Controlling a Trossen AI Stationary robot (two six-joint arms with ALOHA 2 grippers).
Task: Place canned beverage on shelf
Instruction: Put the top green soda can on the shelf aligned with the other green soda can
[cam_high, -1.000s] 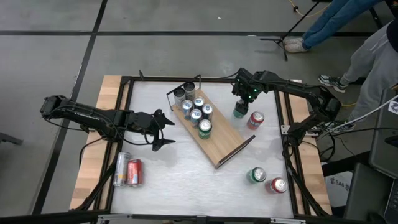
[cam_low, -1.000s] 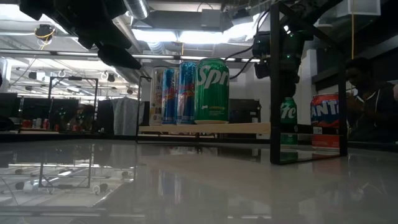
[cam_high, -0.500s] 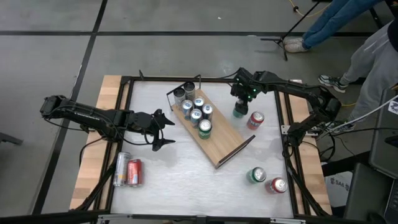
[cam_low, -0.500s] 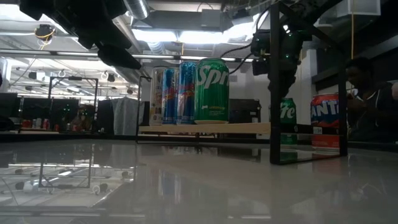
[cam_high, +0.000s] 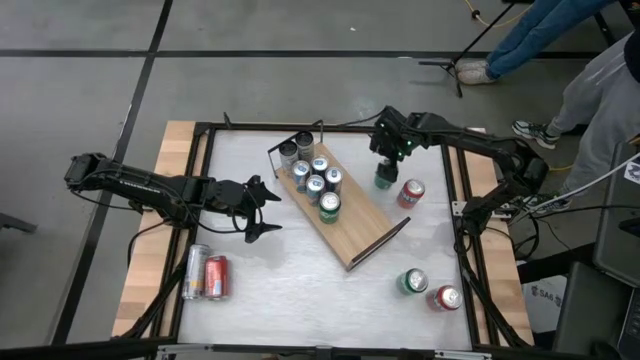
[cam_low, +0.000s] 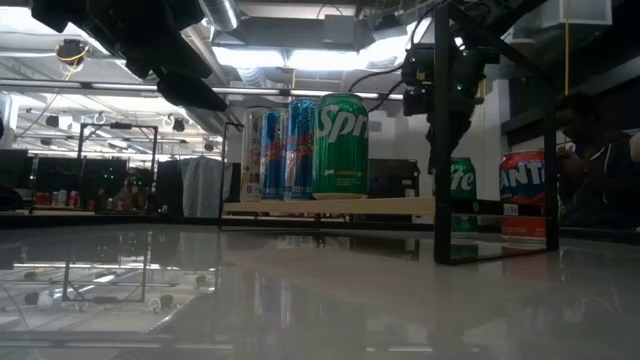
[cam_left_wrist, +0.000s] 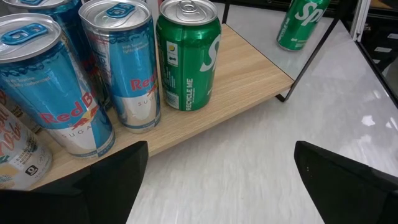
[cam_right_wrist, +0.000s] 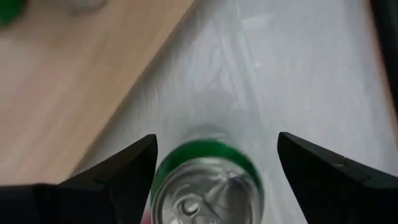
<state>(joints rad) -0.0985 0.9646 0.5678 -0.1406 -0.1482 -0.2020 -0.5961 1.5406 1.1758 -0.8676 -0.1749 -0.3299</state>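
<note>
Several cans are set on the shelf (cam_high: 345, 215); below the open right claw (cam_high: 385, 165), a green can (cam_high: 384, 179) remains ungripped.

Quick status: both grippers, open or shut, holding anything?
Left gripper: open, empty, beside the shelf.
Right gripper: open, holding nothing, above the green can.
</note>
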